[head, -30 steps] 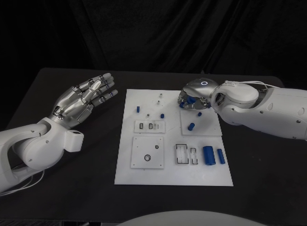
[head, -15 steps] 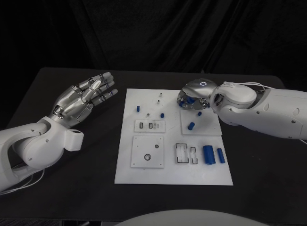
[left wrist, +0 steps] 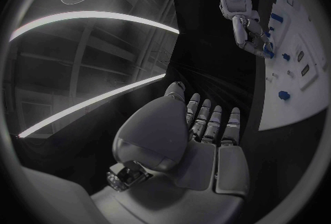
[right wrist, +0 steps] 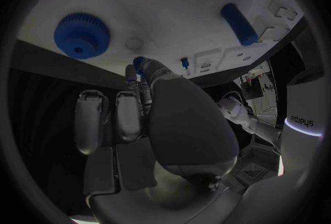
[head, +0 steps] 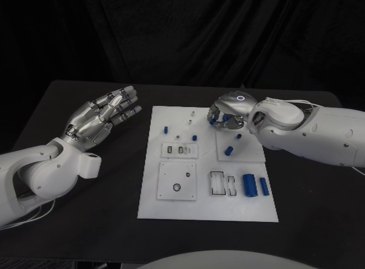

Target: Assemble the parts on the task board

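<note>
Showing blue gear (right wrist: 82,35), right wrist view, beside right robot hand (right wrist: 148,119)

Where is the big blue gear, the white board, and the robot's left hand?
big blue gear (right wrist: 82,35), right wrist view, on its toothed face.
task board (head: 206,210), head view, bare near edge.
left hand (head: 100,119), head view, middle of the hand.

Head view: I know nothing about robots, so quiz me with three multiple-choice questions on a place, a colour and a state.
1. The right hand is where on the task board? A near left corner B far right part C off it
2. The parts are: A red B blue C green
3. The left hand is: A open, empty B holding a part C pressing the board
Answers: B, it hangs over the board's far right; B, the pieces look blue; A, its fingers are spread beside the board.
</note>
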Action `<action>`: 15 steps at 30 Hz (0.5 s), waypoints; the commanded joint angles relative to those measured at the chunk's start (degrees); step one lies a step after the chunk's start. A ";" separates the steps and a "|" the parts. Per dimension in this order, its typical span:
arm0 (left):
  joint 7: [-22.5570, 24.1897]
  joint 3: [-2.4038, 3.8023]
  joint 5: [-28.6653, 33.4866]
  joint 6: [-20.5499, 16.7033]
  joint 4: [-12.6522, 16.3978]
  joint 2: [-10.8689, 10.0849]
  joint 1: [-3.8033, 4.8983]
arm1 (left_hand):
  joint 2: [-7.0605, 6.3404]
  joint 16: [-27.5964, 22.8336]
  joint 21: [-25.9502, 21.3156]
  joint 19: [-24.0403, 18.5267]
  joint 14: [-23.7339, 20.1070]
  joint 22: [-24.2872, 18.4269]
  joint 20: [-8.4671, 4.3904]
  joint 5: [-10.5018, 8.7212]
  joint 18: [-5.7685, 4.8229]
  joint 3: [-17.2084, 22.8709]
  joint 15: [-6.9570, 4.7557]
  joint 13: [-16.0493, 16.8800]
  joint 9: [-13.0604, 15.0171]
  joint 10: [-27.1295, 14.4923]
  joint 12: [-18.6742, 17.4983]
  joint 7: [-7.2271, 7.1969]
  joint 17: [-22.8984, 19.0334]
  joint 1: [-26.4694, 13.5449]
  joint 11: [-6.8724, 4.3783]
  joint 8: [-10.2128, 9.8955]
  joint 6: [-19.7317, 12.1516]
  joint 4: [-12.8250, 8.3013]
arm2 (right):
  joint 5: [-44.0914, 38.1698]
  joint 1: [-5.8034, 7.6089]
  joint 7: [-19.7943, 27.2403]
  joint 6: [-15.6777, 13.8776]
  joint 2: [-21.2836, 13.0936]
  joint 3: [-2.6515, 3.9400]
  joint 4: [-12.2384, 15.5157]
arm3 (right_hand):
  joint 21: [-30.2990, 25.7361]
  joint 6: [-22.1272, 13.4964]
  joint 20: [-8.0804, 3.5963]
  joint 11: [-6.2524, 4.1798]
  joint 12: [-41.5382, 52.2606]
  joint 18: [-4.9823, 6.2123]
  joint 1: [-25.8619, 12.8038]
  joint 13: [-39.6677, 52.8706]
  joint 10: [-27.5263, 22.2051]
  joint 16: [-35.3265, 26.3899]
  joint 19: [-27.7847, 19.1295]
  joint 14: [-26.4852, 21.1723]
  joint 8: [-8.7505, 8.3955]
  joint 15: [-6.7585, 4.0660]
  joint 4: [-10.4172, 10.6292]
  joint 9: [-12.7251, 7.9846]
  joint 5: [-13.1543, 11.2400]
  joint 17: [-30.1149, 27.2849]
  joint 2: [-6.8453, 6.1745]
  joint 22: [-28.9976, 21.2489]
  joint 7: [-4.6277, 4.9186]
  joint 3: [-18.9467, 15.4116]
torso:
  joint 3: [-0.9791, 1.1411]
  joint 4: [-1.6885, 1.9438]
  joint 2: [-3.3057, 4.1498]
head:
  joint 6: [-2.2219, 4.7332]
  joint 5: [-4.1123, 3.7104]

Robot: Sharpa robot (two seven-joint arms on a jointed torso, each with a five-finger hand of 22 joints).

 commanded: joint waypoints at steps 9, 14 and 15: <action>5.26 0.04 0.21 0.84 -0.30 0.98 0.07 | 0.18 0.20 0.13 -0.01 0.05 -0.02 0.45 0.21 1.08 0.51 0.48 0.01 -0.01 0.01 0.13 0.32 0.09 0.63 0.36 0.27 -0.19 -0.02 | 0.97 2.57 0.22 -3.42 6.32 0.53 -5.28 | 0.13 -0.70 -0.14 -0.06 -0.68 -0.92 -0.41 -0.03 0.57 0.34 0.08 0.33 -0.23 -0.23 -0.50 0.70 -1.70 0.27 0.63 3.46 0.21 0.27 | -0.03 0.15 0.02 | 0.17 0.13; 5.21 0.04 0.21 0.88 -0.41 1.22 0.07 | 0.23 0.18 0.11 -0.03 0.02 -0.03 0.45 0.25 1.08 0.67 0.47 0.01 -0.01 0.00 0.13 0.34 0.08 0.72 0.37 0.29 -0.20 -0.07 | 0.98 2.50 0.10 -2.03 8.40 0.58 -7.72 | 0.03 -1.30 -0.06 0.09 -1.11 -0.90 -0.61 -0.08 0.48 0.32 0.01 0.31 -0.55 -0.11 -0.52 0.94 -2.50 0.31 0.62 3.39 0.35 0.34 | -0.02 0.31 0.06 | 0.22 -0.10; 5.20 0.04 0.21 0.88 -0.41 1.23 0.07 | 0.23 0.18 0.11 -0.03 0.02 -0.03 0.45 0.25 1.08 0.67 0.47 0.01 -0.01 0.00 0.13 0.34 0.08 0.72 0.37 0.29 -0.20 -0.07 | 0.98 2.46 0.08 -1.78 8.60 0.58 -7.99 | 0.03 -1.37 -0.05 0.11 -1.15 -0.90 -0.63 -0.09 0.47 0.32 0.01 0.31 -0.59 -0.09 -0.52 0.96 -2.56 0.31 0.61 3.40 0.37 0.35 | -0.04 0.37 0.08 | 0.25 -0.17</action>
